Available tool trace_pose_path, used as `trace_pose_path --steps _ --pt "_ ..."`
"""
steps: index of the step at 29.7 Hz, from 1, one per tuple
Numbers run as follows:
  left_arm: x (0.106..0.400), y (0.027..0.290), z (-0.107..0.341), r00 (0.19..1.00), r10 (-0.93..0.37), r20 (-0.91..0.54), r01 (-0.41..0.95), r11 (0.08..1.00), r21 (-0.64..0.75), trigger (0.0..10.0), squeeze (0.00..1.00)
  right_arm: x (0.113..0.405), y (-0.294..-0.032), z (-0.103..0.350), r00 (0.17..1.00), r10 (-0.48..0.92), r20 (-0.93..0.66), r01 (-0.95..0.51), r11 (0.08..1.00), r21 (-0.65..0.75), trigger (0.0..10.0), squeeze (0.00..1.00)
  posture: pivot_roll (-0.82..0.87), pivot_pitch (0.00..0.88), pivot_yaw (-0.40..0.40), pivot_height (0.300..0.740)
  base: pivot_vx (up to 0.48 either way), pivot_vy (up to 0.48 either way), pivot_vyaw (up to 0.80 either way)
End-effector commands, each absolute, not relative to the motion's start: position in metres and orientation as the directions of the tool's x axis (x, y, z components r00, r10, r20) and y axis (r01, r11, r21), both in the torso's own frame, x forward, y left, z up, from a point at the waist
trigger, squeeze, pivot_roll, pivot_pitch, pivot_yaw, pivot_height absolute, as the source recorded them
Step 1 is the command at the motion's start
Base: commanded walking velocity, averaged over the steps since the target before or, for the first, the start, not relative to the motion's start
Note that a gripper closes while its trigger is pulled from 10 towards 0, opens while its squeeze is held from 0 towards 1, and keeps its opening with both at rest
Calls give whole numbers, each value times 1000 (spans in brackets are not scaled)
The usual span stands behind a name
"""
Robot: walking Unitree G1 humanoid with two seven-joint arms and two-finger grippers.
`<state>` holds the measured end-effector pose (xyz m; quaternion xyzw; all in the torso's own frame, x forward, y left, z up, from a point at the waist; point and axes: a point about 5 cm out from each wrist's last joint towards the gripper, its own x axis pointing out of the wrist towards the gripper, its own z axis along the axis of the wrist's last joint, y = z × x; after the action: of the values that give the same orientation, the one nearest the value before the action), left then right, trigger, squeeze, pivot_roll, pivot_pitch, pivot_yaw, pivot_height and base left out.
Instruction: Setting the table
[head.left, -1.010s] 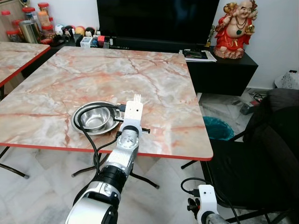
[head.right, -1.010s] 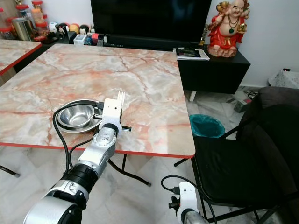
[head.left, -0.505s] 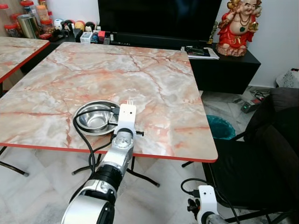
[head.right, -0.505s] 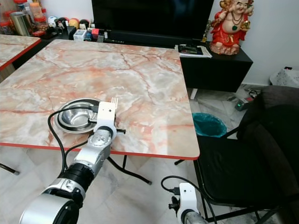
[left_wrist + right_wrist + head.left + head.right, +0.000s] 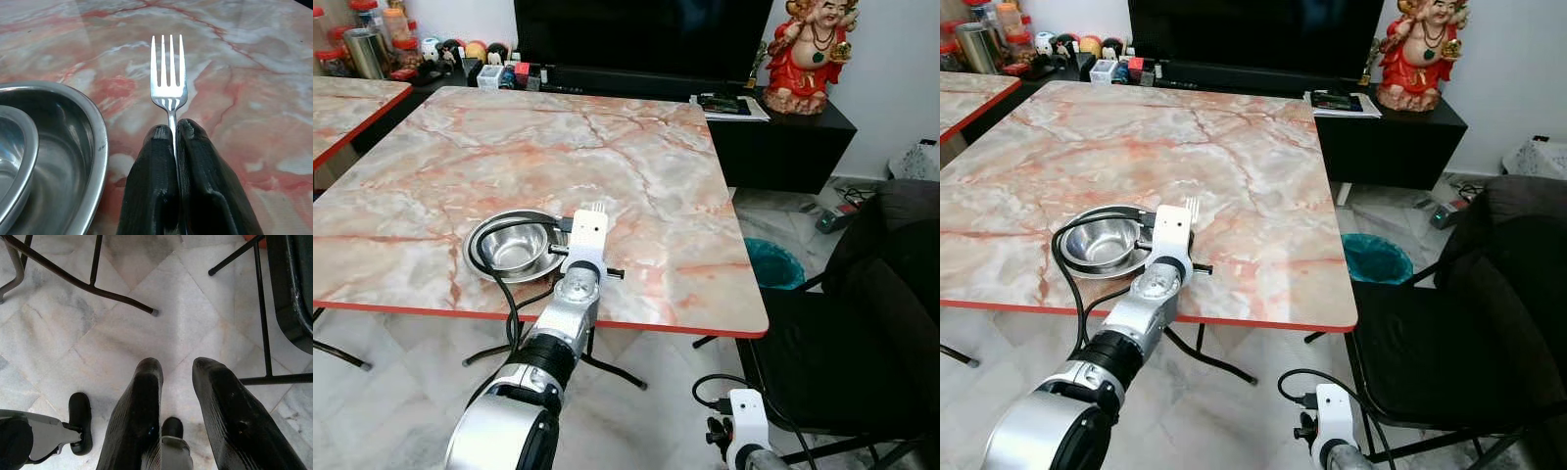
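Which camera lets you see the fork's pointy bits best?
The left wrist view: the fork sits close up, all four prongs clear, its handle pinched between the left gripper's fingers. The eye views show just tiny prong tips past the wrist, beside the steel bowl.

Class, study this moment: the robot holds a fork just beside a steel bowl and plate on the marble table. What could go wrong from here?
1. The left gripper pinches the fork only by its thin handle, so it may twist or slip when lowered.
2. The fork sits close to the plate rim; a small drift could knock it or the bowl.
3. The arm's black cable loops over the plate and might drag it toward the table edge.
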<state>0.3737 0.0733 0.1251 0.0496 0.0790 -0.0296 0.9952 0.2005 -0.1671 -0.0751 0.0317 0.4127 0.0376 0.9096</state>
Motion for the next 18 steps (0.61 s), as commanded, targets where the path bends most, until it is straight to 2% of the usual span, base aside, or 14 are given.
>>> trace_pose_path --steps 1,18 --pt "377 71 132 989 -51 -141 64 994 92 10000 0 200 -171 -75 654 83 -752 -43 996 74 10000 0 -20 16 -86 705 0 0 0" --pt "383 72 132 984 -62 -165 65 998 11 10000 0 199 -172 -75 652 84 -754 -45 996 72 10000 0 -23 16 -86 705 0 0 0"
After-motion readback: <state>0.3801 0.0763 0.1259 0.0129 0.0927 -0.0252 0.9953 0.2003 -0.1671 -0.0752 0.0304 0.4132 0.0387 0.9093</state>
